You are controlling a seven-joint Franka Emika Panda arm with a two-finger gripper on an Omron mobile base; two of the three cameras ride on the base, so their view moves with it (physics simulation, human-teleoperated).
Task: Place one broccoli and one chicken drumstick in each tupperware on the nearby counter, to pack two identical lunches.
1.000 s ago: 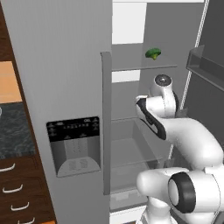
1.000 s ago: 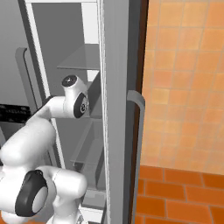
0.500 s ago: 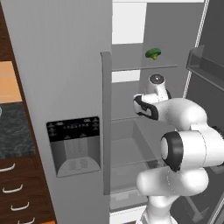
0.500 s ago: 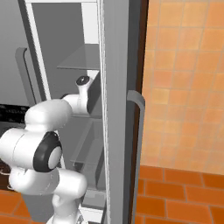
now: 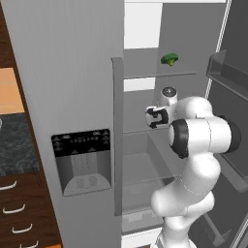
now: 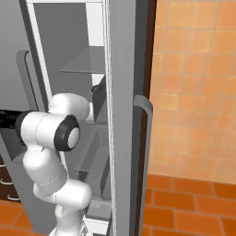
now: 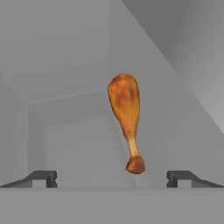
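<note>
Hand view: a chicken drumstick [image 7: 126,120] lies ahead on a pale grey fridge shelf [image 7: 78,144], meaty end far, bony knob nearest the camera, between the two dark fingertips [image 7: 41,177] but apart from them.
Gripper [image 7: 112,178]: jaws spread fully wide, holding nothing; no contact with the drumstick visible.
Left base view: the hand [image 5: 156,117] reaches into the open fridge [image 5: 58,72] at mid-shelf height; one broccoli [image 5: 169,59] sits on the shelf above it, well apart from the hand.
Counter [image 5: 14,143]: a dark speckled slab visible at the left edge over brown drawers [image 5: 19,213] with curved silver handles; the tupperware cannot be made out here.
Progress: judged early; no food is seen packed, and the drumstick and broccoli in view are untouched. Closing on the drumstick, carrying it over, and the remaining items are all left.
Materials: drumstick glossy orange-brown, club-shaped, tapering to a thin shank; broccoli green and lumpy; fridge walls smooth matt grey, shelves thin and translucent; arm white, rounded, with dark joints.
</note>
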